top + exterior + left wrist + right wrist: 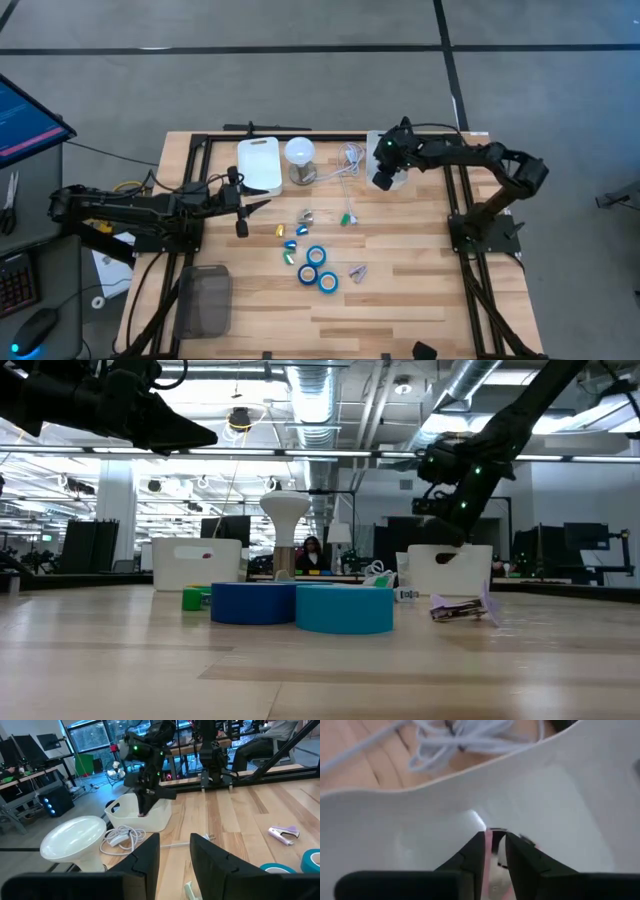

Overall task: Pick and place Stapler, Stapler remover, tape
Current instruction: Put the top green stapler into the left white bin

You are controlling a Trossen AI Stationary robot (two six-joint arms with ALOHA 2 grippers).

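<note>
Three rolls of blue tape (316, 255) lie clustered on a wooden table (420, 300) worked by two dark robot arms, the left arm (130, 208) and the right arm (470, 155). One pale purple staple remover (357, 271) lies beside the rolls. At the far edge stand two white bins (260, 165), one white dome-topped lamp (301, 153) and one coiled white cable (345, 160). Around six small pieces (290, 245), blue, green and silver, are scattered at mid-table, too small to identify. One dark see-through container (203, 300) sits at the near left corner.
</note>
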